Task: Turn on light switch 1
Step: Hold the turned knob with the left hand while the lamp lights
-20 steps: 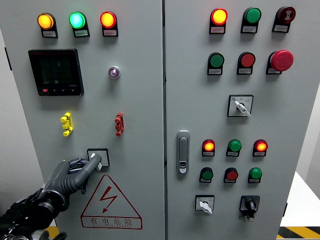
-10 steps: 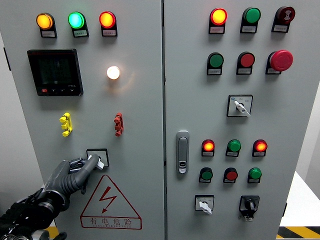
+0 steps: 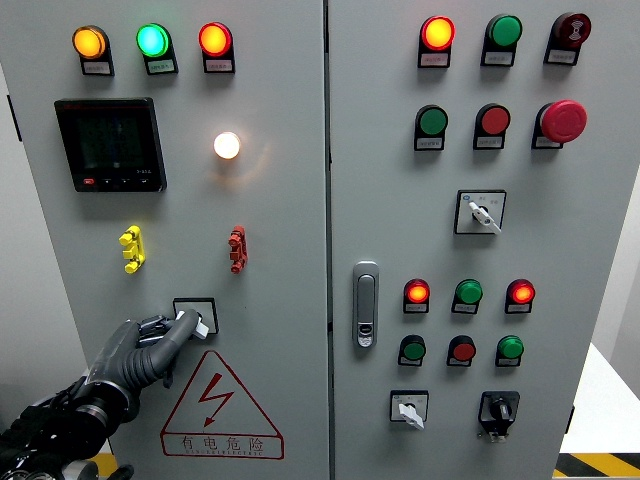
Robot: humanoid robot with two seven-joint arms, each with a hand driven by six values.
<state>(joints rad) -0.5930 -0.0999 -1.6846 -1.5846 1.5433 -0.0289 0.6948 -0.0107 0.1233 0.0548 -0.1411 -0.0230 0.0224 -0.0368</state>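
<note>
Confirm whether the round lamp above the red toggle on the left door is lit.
Yes, the round lamp glows bright white, while the left hand touches the switch below.

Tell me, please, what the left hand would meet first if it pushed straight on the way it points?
Probably the switch knob: the left hand already has fingertips at it, on the cabinet door.

The warning sign (image 3: 222, 408) (red lightning-bolt triangle) on the left door reads "有电危险".
</note>
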